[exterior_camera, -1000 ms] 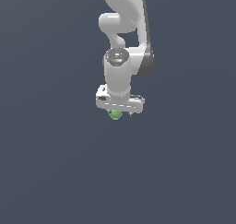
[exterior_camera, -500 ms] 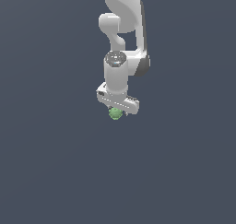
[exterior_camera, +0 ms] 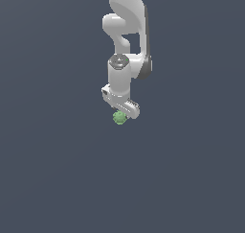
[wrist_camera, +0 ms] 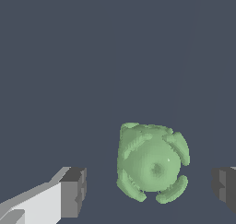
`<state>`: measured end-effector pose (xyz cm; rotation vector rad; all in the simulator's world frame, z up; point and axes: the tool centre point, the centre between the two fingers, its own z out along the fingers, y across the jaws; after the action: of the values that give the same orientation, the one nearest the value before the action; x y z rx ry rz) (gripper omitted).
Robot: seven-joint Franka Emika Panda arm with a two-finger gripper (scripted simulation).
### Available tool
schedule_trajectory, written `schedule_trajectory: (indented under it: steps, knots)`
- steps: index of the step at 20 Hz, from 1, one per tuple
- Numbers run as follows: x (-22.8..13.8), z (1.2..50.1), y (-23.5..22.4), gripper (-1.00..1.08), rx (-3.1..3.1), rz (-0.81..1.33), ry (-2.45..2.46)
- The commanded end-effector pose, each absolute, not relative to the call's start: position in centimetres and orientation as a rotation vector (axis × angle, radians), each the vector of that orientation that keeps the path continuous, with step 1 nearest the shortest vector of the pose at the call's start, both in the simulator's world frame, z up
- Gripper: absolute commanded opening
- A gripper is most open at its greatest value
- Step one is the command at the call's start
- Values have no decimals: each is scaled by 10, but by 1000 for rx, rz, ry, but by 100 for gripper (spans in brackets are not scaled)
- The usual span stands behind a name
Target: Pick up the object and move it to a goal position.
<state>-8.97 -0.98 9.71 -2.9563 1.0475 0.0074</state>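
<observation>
The object (exterior_camera: 119, 117) is a small light-green lumpy ball, seen in the exterior view just below the white gripper bar. In the wrist view the object (wrist_camera: 152, 163) lies between the two dark fingertips (wrist_camera: 73, 191), apart from both and nearer the other one. My gripper (exterior_camera: 120, 113) is open and points straight down over it; in the wrist view the gripper (wrist_camera: 148, 191) straddles the object with a clear gap on each side. Nothing is held.
The white arm (exterior_camera: 125, 16) rises straight above the gripper in the exterior view. Everything around is a plain dark grey-blue surface with no other objects or edges in view.
The gripper bar has turned about its vertical axis, from level to slanted in the exterior view. The green object has stayed in place.
</observation>
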Motion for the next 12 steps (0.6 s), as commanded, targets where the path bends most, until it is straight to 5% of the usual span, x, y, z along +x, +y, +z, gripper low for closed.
schedule_trajectory:
  steps: [1,12]
  knots:
    - [-95,94,-11,100,-2936,4,1108]
    - [-103,89,-14,100,-2908,1,1188]
